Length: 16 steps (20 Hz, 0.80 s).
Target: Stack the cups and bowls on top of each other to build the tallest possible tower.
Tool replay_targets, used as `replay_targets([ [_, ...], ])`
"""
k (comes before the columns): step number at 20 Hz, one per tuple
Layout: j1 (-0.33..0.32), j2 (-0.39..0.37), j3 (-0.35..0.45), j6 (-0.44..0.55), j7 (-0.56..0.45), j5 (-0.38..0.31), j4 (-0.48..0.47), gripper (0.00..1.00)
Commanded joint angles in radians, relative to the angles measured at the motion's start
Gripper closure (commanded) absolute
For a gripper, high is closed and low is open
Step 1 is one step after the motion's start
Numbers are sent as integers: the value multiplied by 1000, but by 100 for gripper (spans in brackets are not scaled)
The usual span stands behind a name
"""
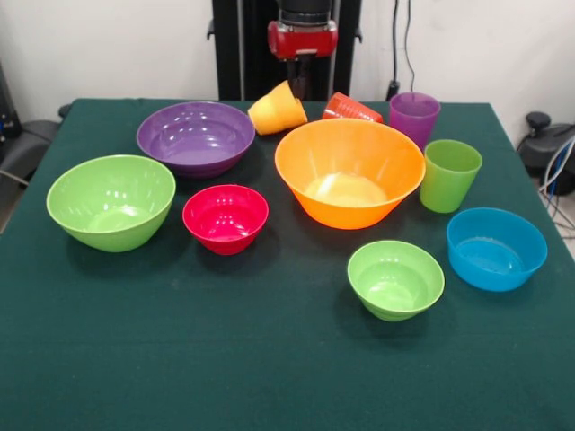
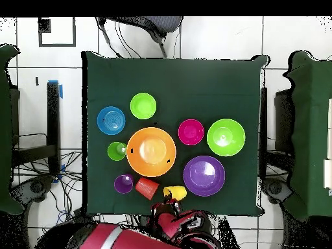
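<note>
Six bowls (image 1: 349,171) unstacked on green-clothed table (image 1: 269,377), white wall (image 1: 108,45), tiled floor (image 2: 292,39), fingers' state unclear

Nothing here can be read. From where I stand, the bowls and tumblers are plain glossy plastic with no print, brand or number on them, and the green cloth over the table (image 1: 269,377) carries no marking. The red part of the robot arm (image 1: 303,38) shows no legible lettering either.
</note>
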Motion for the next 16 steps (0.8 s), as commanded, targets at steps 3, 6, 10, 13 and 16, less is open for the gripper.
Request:
replay_targets([
  [3,87,22,-79,66,-6,6,-179,100],
  [6,118,51,-123,27,-2,27,-199,100],
  [10,151,115,-162,-14,8,59,-230,100],
  [13,166,171,-188,-40,16,90,-255,100],
  [16,164,207,-185,-44,28,95,-275,100],
])
